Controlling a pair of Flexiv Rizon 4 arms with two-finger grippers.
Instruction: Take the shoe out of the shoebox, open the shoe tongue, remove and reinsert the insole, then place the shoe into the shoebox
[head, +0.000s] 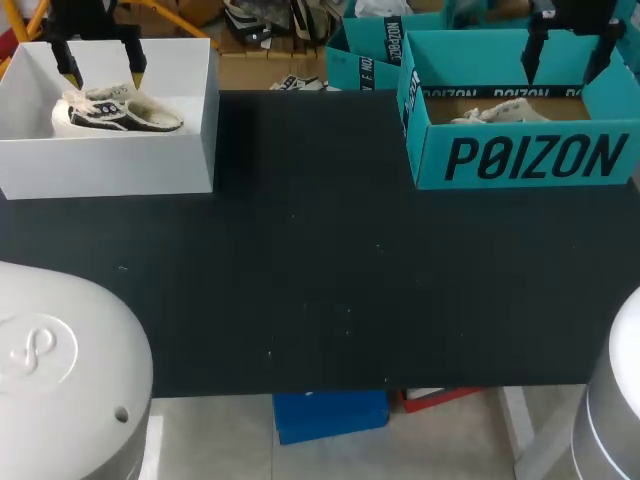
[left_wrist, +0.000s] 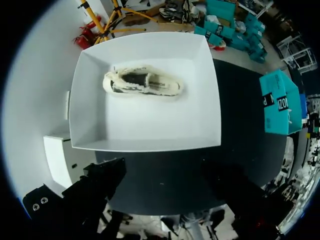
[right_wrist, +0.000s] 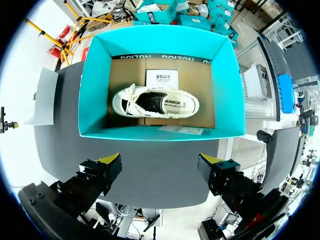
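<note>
A white shoebox (head: 190, 120) stands at the table's back left with a cream and black shoe (head: 115, 112) lying in it. My left gripper (head: 104, 72) hangs open above that shoe, clear of it. In the left wrist view the shoe (left_wrist: 142, 84) lies near the far wall of the box (left_wrist: 150, 135), ahead of the open left gripper (left_wrist: 167, 180). At the back right, a teal shoebox (head: 520, 160) holds a white shoe (head: 500, 112). My right gripper (head: 565, 45) hangs open above it. The right wrist view shows this shoe (right_wrist: 155, 103) on brown cardboard, ahead of the right gripper (right_wrist: 160, 162).
The black table (head: 320, 280) stretches between and in front of the two boxes. A white card (right_wrist: 161, 77) lies in the teal box beyond the shoe, and a paper slip (right_wrist: 182, 130) lies by its near wall.
</note>
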